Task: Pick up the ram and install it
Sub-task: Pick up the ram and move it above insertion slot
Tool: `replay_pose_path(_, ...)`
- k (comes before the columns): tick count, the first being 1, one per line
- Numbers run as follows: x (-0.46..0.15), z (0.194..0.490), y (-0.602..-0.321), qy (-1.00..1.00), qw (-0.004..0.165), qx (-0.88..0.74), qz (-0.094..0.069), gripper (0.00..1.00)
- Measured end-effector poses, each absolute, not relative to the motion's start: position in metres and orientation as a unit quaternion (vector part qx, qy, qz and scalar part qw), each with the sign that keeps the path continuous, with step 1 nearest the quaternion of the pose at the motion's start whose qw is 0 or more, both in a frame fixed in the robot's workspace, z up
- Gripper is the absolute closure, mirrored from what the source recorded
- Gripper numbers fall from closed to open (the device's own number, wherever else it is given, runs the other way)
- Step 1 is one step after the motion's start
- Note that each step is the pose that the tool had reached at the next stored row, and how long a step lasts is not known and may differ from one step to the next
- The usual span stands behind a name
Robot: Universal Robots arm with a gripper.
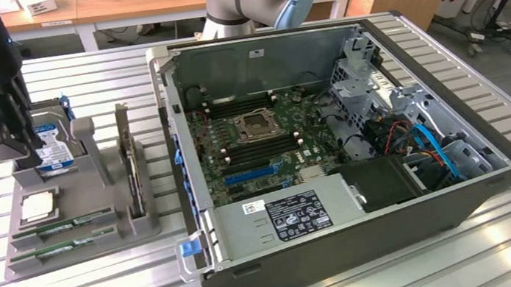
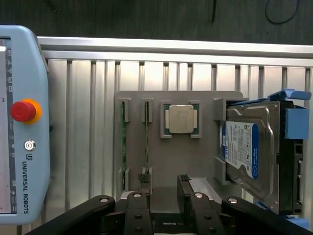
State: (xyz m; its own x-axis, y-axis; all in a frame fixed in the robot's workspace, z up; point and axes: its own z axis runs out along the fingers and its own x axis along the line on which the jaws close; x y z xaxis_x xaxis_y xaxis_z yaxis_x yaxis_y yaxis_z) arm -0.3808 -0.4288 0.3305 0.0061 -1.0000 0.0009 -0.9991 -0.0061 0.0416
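End effector (image 2: 164, 182) is hovering over the grey parts tray (image 2: 190, 156), fingers parted and gripping nothing, just beside the nearer ram (image 2: 146, 144) edge-up in its slot; pick-up seemingly just beginning, calling for straddling that thin board.

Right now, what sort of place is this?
Likely a robotics lab set up for computer assembly: an open computer case on a slatted metal table, a parts fixture, and a Universal Robots teach pendant.

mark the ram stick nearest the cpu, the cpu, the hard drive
ram stick (image 2: 146, 144), wrist view, middle of its green edge
cpu (image 2: 180, 119), wrist view, centre of silver lid
hard drive (image 2: 240, 147), wrist view, blue label
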Motion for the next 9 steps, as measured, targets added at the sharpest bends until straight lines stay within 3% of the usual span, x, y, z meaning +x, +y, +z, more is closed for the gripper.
replay_pose_path(9,-0.381,0.314,-0.429,-0.704,0.015,0.709,-0.014,0.64)
